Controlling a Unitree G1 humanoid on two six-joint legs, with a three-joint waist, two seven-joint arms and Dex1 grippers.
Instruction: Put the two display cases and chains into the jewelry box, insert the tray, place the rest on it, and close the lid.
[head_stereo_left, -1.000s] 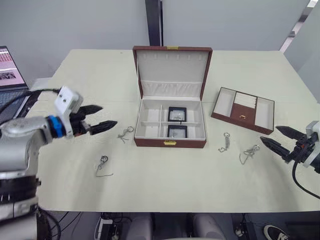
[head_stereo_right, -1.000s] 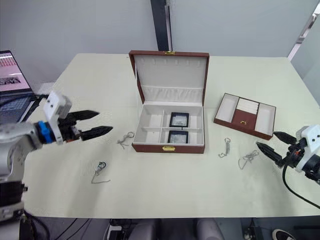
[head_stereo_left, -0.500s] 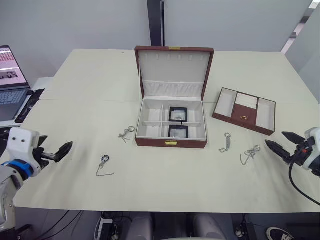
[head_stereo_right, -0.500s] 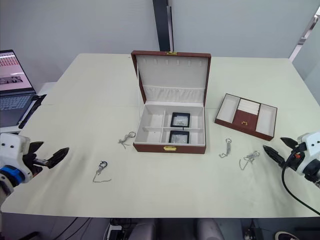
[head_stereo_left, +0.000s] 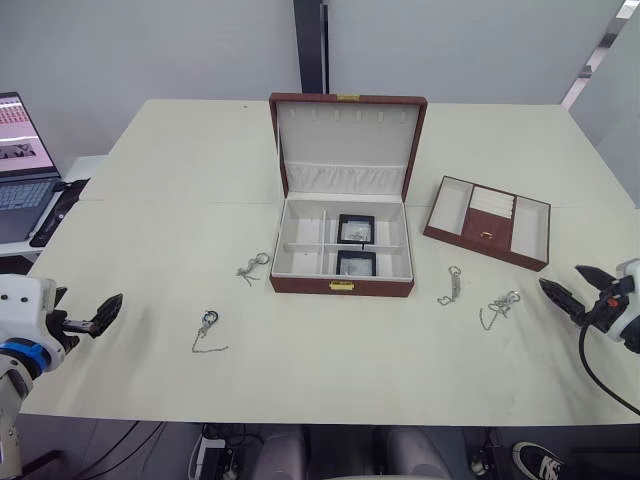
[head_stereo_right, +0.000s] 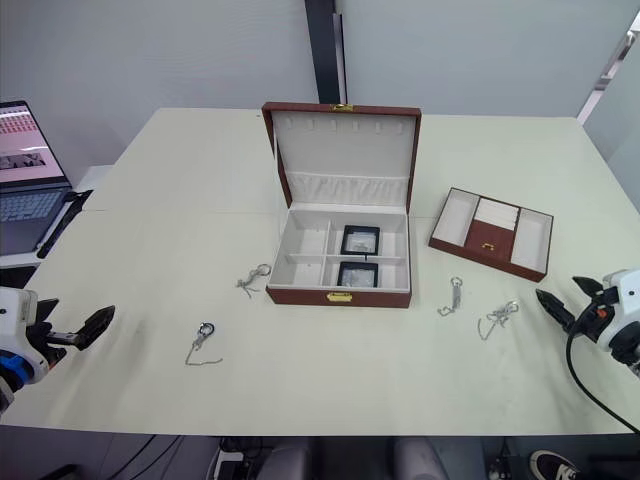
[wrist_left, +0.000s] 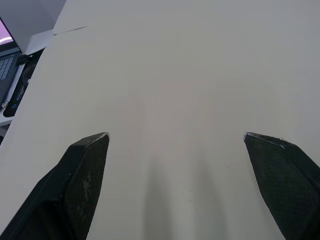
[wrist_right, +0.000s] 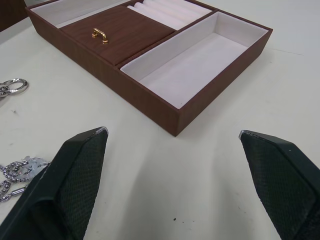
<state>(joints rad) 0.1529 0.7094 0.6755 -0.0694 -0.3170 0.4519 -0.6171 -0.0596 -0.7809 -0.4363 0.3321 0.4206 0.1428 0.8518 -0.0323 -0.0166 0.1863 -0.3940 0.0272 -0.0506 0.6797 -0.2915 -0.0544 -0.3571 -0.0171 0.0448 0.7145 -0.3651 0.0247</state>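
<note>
The jewelry box (head_stereo_left: 340, 285) stands open mid-table with its lid (head_stereo_left: 345, 140) upright. Both display cases (head_stereo_left: 355, 228) (head_stereo_left: 355, 263) lie in its right-hand compartments. Two chains (head_stereo_left: 251, 267) (head_stereo_left: 206, 330) lie on the table left of the box, and two more (head_stereo_left: 453, 284) (head_stereo_left: 498, 308) lie right of it. The tray (head_stereo_left: 487, 222) rests on the table to the right. My left gripper (head_stereo_left: 90, 300) hovers open and empty at the table's near-left edge. My right gripper (head_stereo_left: 563, 278) is open and empty at the far right, facing the tray (wrist_right: 150, 50) with a chain (wrist_right: 12, 170) beside it.
A laptop (head_stereo_left: 20, 160) sits on a stand beyond the table's left edge. A dark post (head_stereo_left: 308, 45) rises behind the box. Bare tabletop (wrist_left: 175, 75) stretches ahead of my left gripper.
My left gripper has drawn back from near the box's left side to the table's near-left edge. My right gripper has eased slightly outward to the right. Box, tray and chains stayed put.
</note>
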